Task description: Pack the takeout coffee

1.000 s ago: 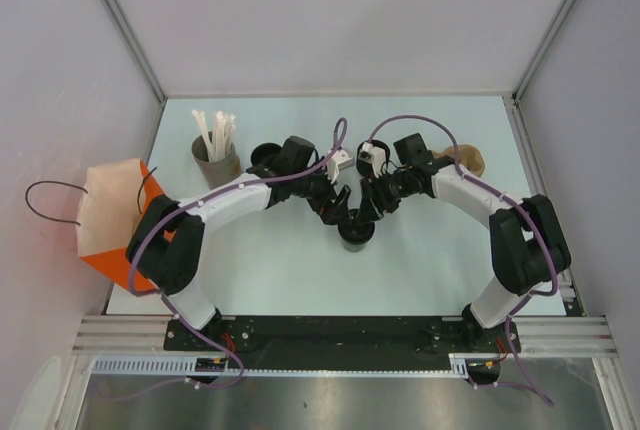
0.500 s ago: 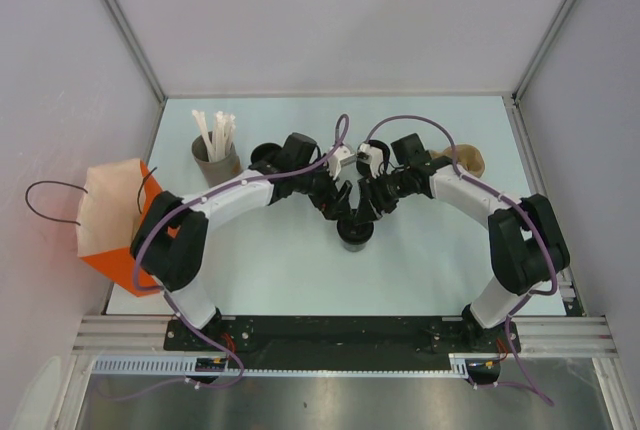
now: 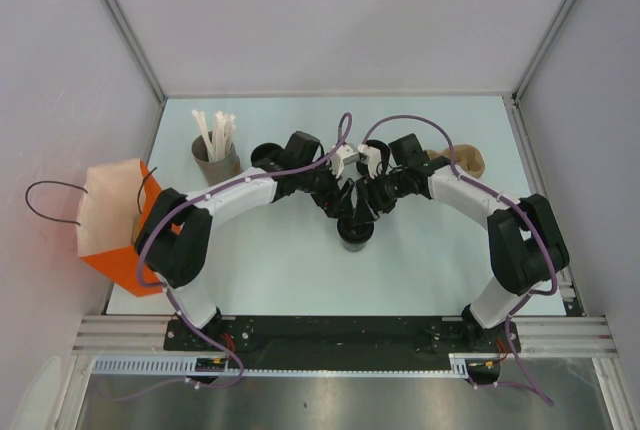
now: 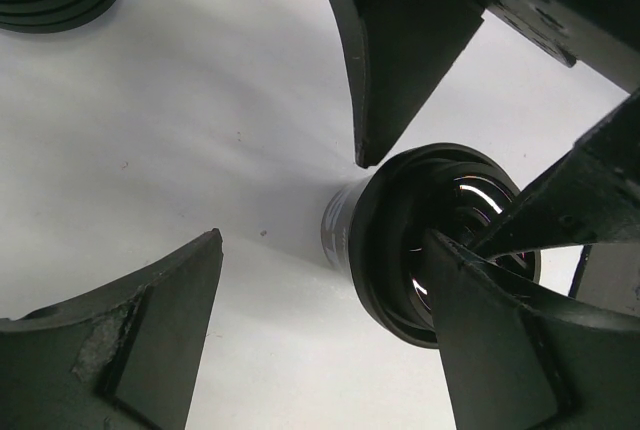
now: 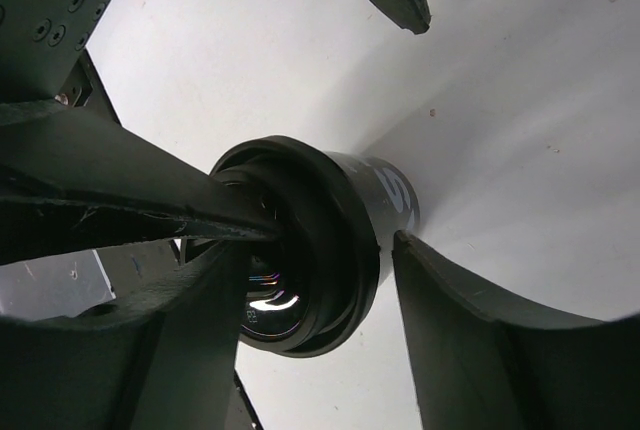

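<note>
Small black tapered takeout coffee (image 3: 355,238) with a glossy round black lid and white lettering on its side. It stands upright mid-worktop (image 3: 270,265), lid up, long axis vertical. My left end effector (image 4: 290,200) and right end effector (image 5: 410,130) hover beside its top, both open, gripping nothing.

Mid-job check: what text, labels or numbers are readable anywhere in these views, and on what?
"S"-like white fragment: on the side of the takeout coffee, right wrist view; the rest is cut off, so it cannot be read as a word.
Faint marks on the same cup's wall, left wrist view: too blurred to read.
Paper bag and grey straw cup: no print visible.
</note>
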